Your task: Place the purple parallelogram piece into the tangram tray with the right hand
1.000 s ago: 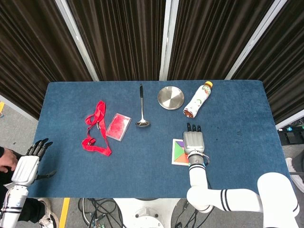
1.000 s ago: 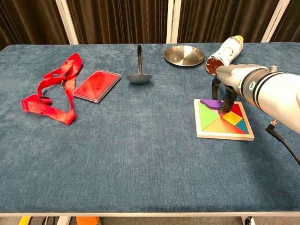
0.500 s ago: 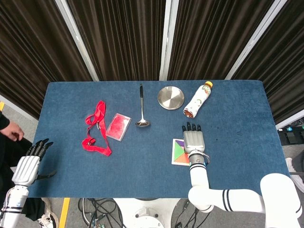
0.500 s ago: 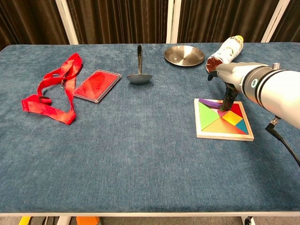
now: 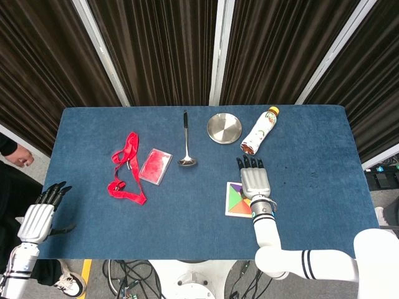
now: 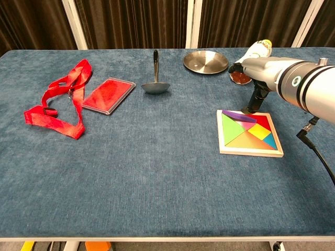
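Observation:
The purple parallelogram point(image 6: 238, 115) lies across the far left part of the tangram tray point(image 6: 250, 152), over the green and pink pieces and not quite flush. My right hand point(image 6: 260, 73) hovers above the tray's far edge with nothing in it; its dark thumb points down just behind the piece. From the head view the right hand point(image 5: 254, 179) covers the right half of the tray point(image 5: 227, 200), fingers stretched away from me. My left hand point(image 5: 38, 218) hangs open off the table's near left corner.
A bottle point(image 6: 251, 57) lies on its side just beyond the right hand, beside a steel plate point(image 6: 205, 61). A ladle point(image 6: 155, 83) sits mid-table, with a red card holder point(image 6: 109, 95) and a red lanyard point(image 6: 57, 99) to the left.
The right hand let go of the purple piece, then rose and drew back toward the bottle. The piece dropped from a tilted hold onto the tray's far part.

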`<action>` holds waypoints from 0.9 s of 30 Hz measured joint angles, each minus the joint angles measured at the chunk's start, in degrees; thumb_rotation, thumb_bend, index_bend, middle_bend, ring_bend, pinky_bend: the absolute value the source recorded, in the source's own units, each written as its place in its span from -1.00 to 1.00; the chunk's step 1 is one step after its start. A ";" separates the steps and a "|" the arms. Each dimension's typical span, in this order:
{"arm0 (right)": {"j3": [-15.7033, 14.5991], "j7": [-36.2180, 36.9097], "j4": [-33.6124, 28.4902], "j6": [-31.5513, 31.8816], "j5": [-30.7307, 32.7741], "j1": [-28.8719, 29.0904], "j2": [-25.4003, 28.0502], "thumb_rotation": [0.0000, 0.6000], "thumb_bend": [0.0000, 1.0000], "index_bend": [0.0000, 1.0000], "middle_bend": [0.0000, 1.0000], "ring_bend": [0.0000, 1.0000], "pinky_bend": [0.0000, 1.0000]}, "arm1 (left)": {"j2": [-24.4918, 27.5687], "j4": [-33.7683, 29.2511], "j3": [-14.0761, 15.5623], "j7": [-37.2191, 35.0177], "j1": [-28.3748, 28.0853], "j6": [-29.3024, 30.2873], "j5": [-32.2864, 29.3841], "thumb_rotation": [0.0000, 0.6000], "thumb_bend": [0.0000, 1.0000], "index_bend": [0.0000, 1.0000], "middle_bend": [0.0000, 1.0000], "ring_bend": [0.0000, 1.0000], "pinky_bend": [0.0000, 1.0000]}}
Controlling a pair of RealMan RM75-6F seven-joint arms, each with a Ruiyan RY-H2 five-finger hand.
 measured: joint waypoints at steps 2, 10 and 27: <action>-0.16 0.30 0.56 -0.53 -0.26 -0.01 -0.07 1.00 -0.56 -1.00 -1.00 -1.00 -1.00 | 0.01 -0.17 -0.01 0.26 -0.05 -0.06 -0.02 1.00 -0.88 -0.75 -0.91 -1.00 -0.69; -0.58 2.51 3.13 -2.28 -1.19 -0.46 -1.10 1.00 -0.55 -1.00 -1.00 -1.00 -1.00 | 0.42 -0.69 -0.06 0.81 -0.02 -0.15 -0.27 1.00 -0.88 -0.75 -0.91 -1.00 -0.69; -1.91 2.63 2.97 -3.92 -0.69 -0.96 -0.18 1.00 -0.55 -1.00 -1.00 -1.00 -1.00 | 0.55 -0.95 -0.06 1.19 -0.11 -0.38 -0.40 1.00 -0.88 -0.75 -0.91 -1.00 -0.69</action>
